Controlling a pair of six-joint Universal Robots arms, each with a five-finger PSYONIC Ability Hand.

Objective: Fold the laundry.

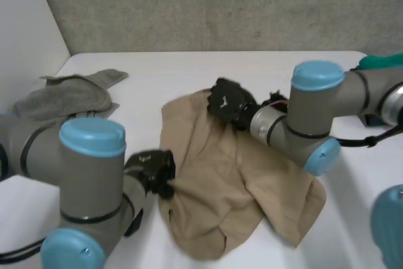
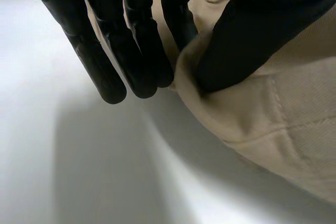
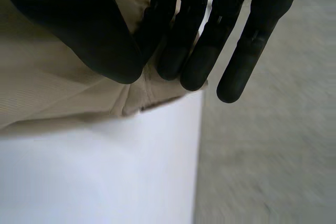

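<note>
- White table (image 1: 189, 74) below a grey wall (image 1: 220, 4). In the head view the tan cloth (image 1: 220, 174) lies rumpled mid-table, with a grey cloth (image 1: 63, 96) well apart at the far left. The left hand (image 1: 151, 169) is at the tan cloth's left edge and the right hand (image 1: 228, 102) at its far corner.
- Left wrist view: the thumb and one finger pinch a thick, rolled edge, while the other fingers (image 2: 142, 51) hang straight beside it. A hold this shallow could slip if the arms pull apart.
- Right wrist view: the thumb and fingers (image 3: 202, 51) nip only the corner's tip. A sharp tug may shed it, or lift bunched layers and leave the fold lopsided.
</note>
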